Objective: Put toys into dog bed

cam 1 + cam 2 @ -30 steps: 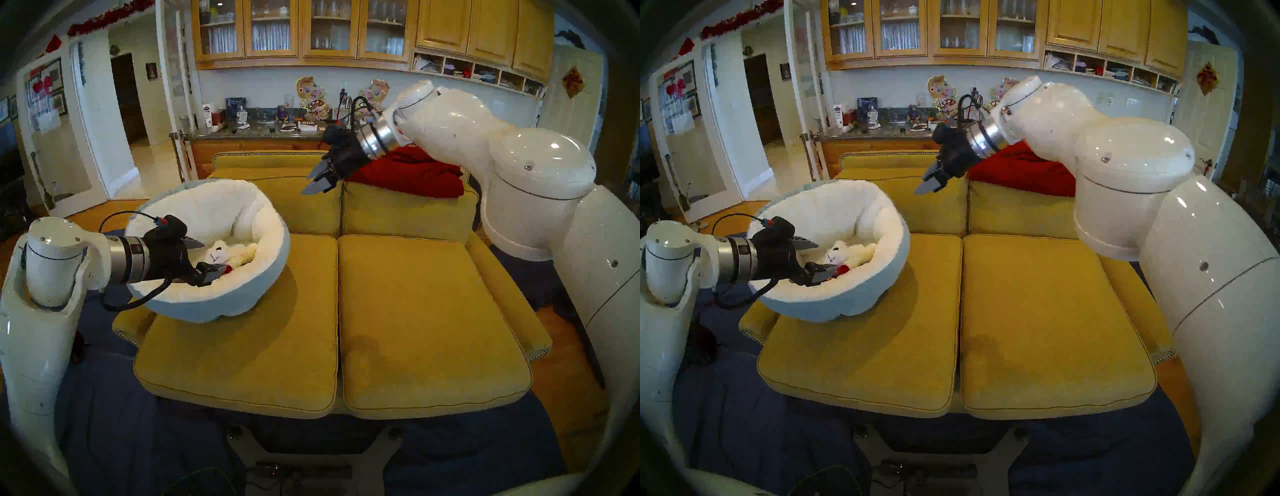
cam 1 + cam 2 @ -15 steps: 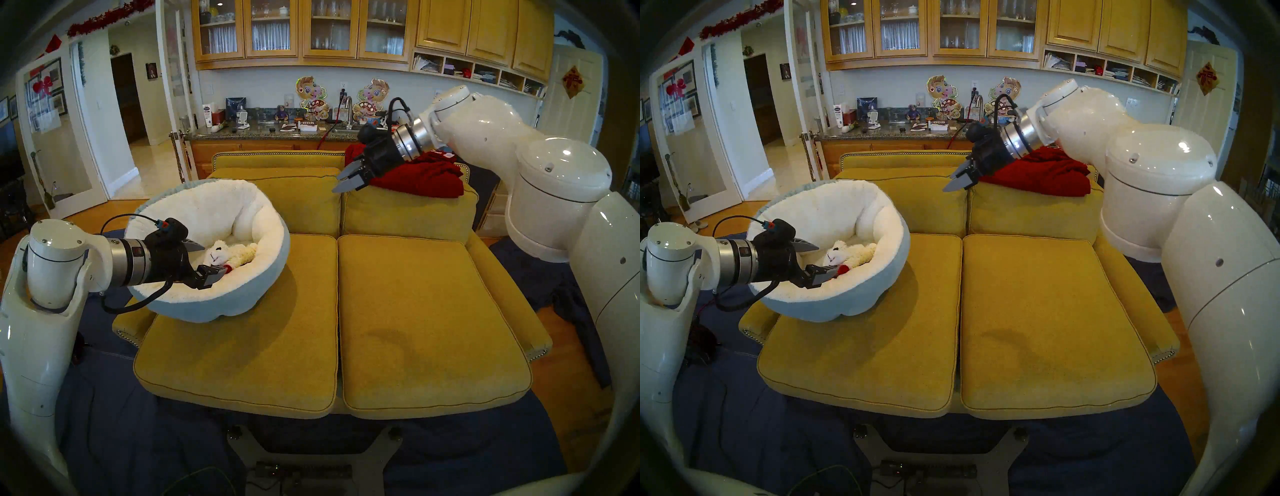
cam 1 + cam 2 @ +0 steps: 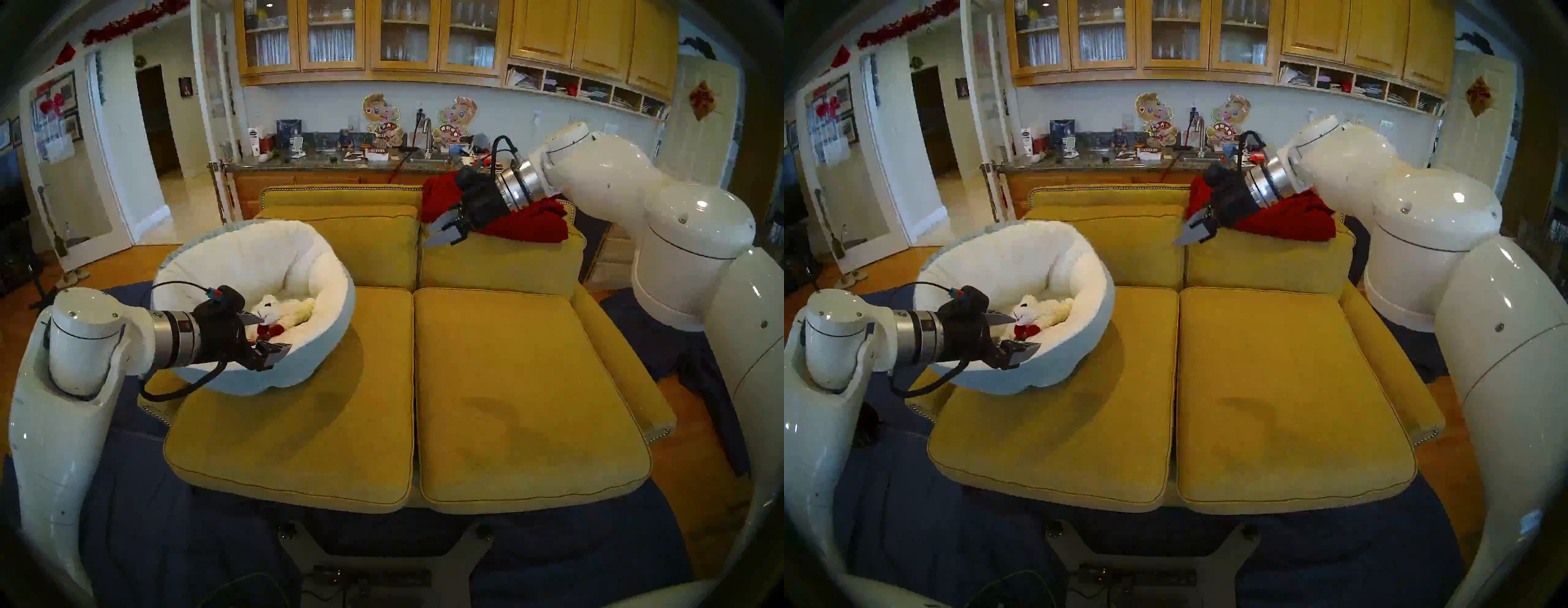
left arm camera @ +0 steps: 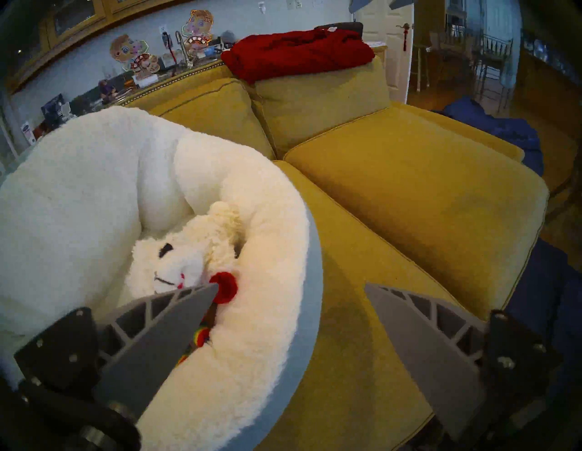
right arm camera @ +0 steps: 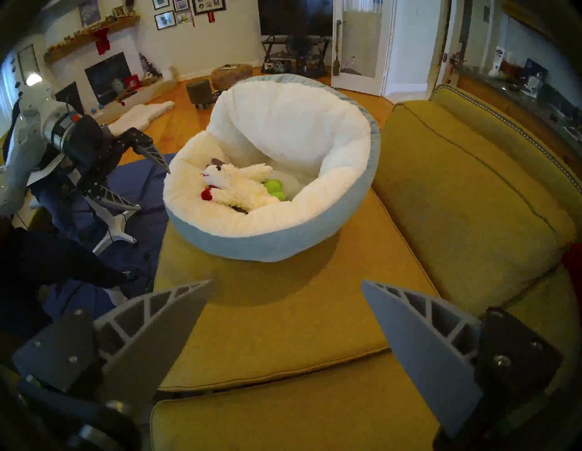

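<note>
Mustard-yellow sofa cushions (image 3: 297,437) carry the dog bed (image 5: 271,245), which sits on the left seat. Inside it lies a white lamb toy (image 5: 242,185) with red trim, a green cactus toy (image 5: 274,189) tucked just behind it. At the bed's near rim the left gripper (image 3: 271,335) hovers with jaws spread, empty. Over by the dark red blanket (image 3: 526,220) on the backrest, the right gripper (image 3: 443,233) hangs released, holding nothing.

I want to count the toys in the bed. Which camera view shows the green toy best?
The right wrist view: the green toy shows plainly inside the dog bed, behind the white lamb. In both head views and the left wrist view the lamb and the bed's rim hide it; no green shows there.
</note>
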Controlling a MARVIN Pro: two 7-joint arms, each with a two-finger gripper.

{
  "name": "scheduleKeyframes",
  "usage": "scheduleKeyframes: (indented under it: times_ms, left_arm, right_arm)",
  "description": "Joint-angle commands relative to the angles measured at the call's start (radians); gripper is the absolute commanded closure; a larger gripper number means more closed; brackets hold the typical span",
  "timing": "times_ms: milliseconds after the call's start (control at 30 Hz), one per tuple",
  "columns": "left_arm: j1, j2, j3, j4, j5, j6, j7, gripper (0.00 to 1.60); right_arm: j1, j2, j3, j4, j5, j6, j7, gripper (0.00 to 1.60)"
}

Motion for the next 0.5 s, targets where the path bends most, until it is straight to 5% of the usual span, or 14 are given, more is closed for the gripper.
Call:
scheduleKeyframes:
  times_ms: [0, 467]
  left_arm:
    - [-0.007, -0.030, -0.006, -0.024, 0.006, -0.023, 0.030, 0.00]
    - [-0.001, -0.079, -0.004, -0.034, 0.025, -0.066, 0.099, 0.00]
  right_arm:
    - [0.019, 0.020, 0.012, -0.033, 0.012, -0.007, -0.001, 0.00]
    - [-0.007, 0.073, 0.010, -0.110, 0.013, -0.003, -0.001, 0.00]
